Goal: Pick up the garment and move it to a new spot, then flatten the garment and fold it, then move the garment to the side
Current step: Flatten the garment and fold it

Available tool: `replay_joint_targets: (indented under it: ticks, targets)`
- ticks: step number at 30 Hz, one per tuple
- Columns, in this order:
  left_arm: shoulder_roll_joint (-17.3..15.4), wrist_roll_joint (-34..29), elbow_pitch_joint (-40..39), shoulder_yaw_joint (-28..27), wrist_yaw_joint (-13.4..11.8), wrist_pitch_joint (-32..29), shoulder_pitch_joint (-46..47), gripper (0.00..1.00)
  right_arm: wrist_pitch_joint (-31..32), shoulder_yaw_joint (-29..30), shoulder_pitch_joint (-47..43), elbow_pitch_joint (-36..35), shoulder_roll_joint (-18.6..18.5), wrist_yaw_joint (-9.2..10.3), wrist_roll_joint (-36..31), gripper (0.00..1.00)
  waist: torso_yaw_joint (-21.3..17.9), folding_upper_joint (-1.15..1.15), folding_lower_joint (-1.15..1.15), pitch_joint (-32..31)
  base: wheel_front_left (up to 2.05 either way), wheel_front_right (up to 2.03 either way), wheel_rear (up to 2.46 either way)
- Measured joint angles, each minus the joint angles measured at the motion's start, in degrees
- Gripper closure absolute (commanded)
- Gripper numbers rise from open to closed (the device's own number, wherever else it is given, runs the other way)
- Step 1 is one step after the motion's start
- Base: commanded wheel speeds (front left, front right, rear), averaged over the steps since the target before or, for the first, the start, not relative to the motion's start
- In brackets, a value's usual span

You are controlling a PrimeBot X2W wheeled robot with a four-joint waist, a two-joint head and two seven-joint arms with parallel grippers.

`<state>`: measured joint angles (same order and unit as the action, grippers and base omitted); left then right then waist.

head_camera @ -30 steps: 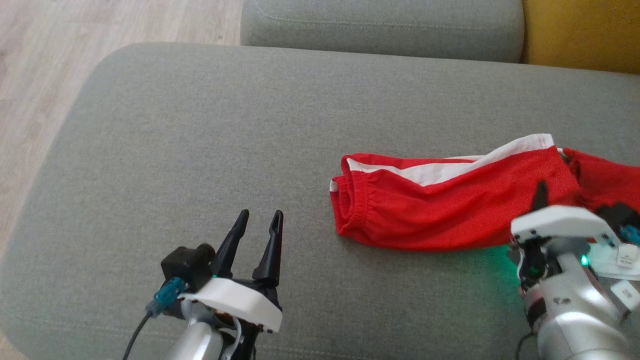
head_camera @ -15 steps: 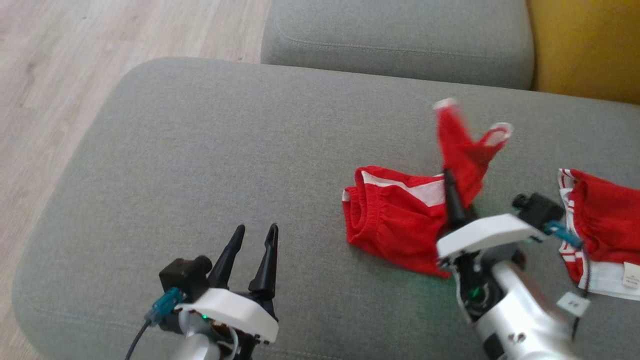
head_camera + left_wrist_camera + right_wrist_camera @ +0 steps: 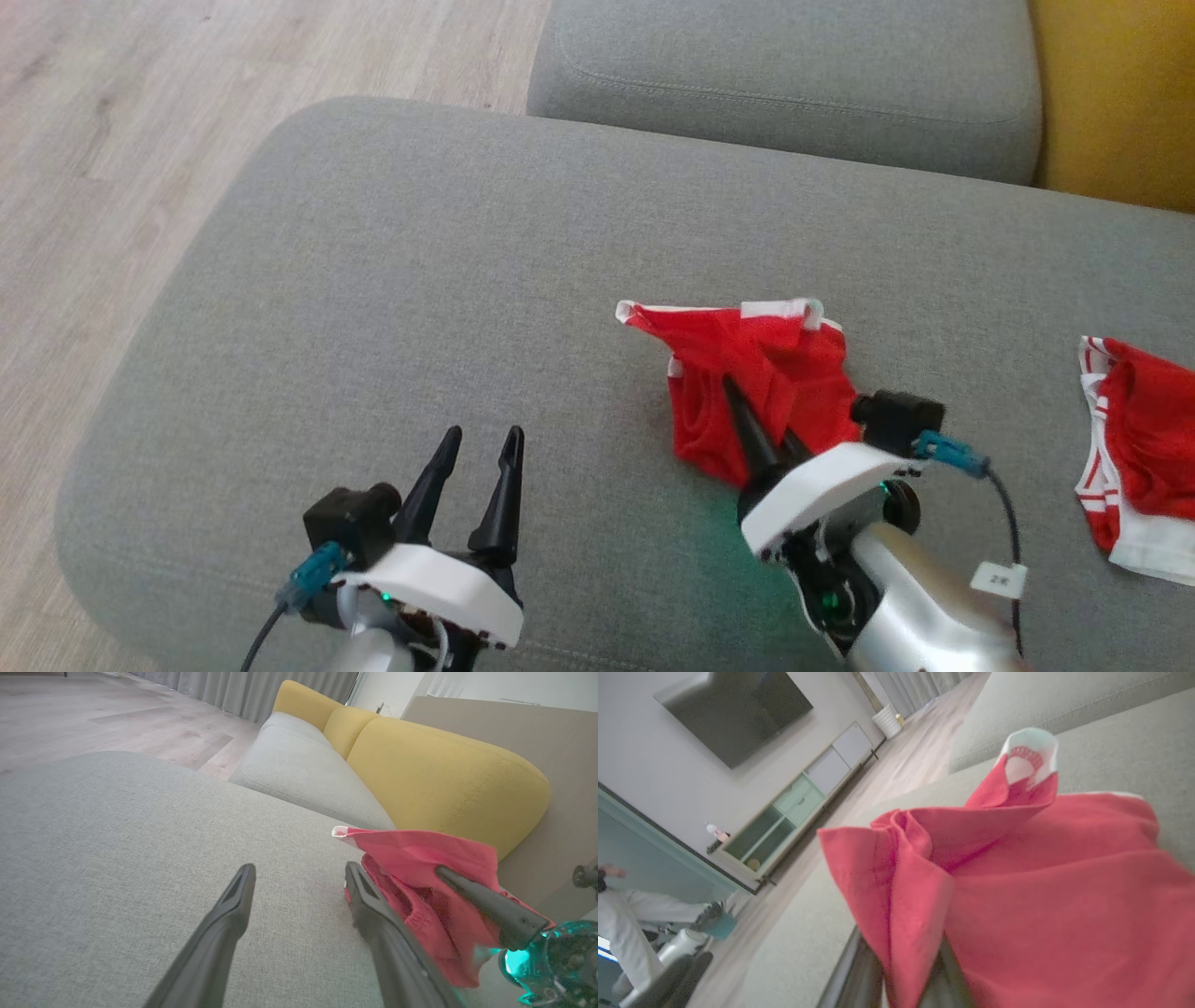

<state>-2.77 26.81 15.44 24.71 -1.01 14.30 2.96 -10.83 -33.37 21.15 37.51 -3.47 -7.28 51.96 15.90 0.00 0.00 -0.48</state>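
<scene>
1. The right gripper (image 3: 752,411) is clamped on a fold of the red garment (image 3: 766,364). In the right wrist view the cloth is pinched between both fingers (image 3: 861,975).
2. The garment sits bunched on the grey seat cushion (image 3: 392,280), right of centre, partly draped over the right fingers. Its white-trimmed hem runs left-right along the far side, and one corner pokes out far-left.
3. The left gripper (image 3: 484,434) has its fingers spread and holds nothing. It is low over the near part of the cushion, well apart from the garment.
4. Key relation: from the left gripper, the garment lies to its right and slightly ahead. In the left wrist view it starts just past that gripper's right-hand finger. The right arm is the nearer one and has contact.
5. My read: the bunch has no clean long axis now. To flatten it I'd send the left gripper right to that hem corner and pull against the right.
6. A second red garment (image 3: 1144,439) lies far right, well apart. It's not my target.
</scene>
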Motion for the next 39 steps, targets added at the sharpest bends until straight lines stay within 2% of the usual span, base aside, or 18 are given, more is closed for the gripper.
replay_joint_targets:
  ticks: [7, 8, 14, 20, 24, 32, 35, 39]
  targets:
    - [0.00, 0.00, -0.02, 0.05, -0.02, 0.00, -0.41, 0.00, 0.77, -4.28, 1.80, 5.53, -0.05, 0.00, -9.61, 0.00, 0.75, 0.00, 0.00, 0.35, 0.00, 0.00, 0.00]
    - [0.00, 0.25, -0.07, 0.18, -0.09, 0.00, -0.41, 0.00, 0.77, -5.34, 3.27, 6.97, -0.05, 0.00, -12.91, 0.00, 0.85, 0.00, 0.00, 0.56, 0.00, 0.00, 0.00]
    - [-0.01, 0.59, -0.30, 0.63, -0.51, 0.00, -0.40, 0.00, 2.37, -7.67, 6.61, 10.03, -0.02, 0.00, -18.94, 0.00, 1.29, 0.00, 0.00, 1.24, 0.00, 0.00, 0.00]
    - [-0.01, 1.15, -0.31, 0.75, -0.52, 0.00, -0.39, 0.00, 6.42, -11.02, 6.72, 11.65, -0.07, 0.00, -19.91, 0.00, 1.74, 0.00, 0.00, 1.83, 0.00, 0.00, 0.00]
    - [-0.01, 1.16, -0.31, 0.65, -0.57, 0.00, -0.38, 0.00, 6.62, -11.12, 6.73, 11.57, -0.08, 0.00, -19.50, 0.00, 1.32, 0.00, 0.00, 2.07, 0.00, 0.00, 0.00]
    - [-0.02, 0.99, -0.45, -0.71, -0.57, -0.01, -0.39, 0.00, 4.48, -6.66, 6.77, 7.90, -0.08, 0.00, -14.04, 0.00, -2.45, 0.00, 0.00, 1.18, 0.00, 0.00, 0.00]
    - [-0.05, 0.48, -0.67, -2.07, -0.55, -0.01, -0.40, 0.00, 2.40, -3.48, 7.15, 7.87, -0.45, 0.00, -17.29, 0.00, -4.69, 0.00, 0.00, 0.52, 0.00, 0.00, 0.00]
    - [-0.04, 0.14, -1.72, -3.99, -0.54, 0.00, -0.41, 0.00, 0.63, 2.87, 7.61, 7.70, -2.80, 0.00, -23.36, 0.00, -7.91, 0.00, 0.00, -0.59, 0.00, 0.00, 0.00]
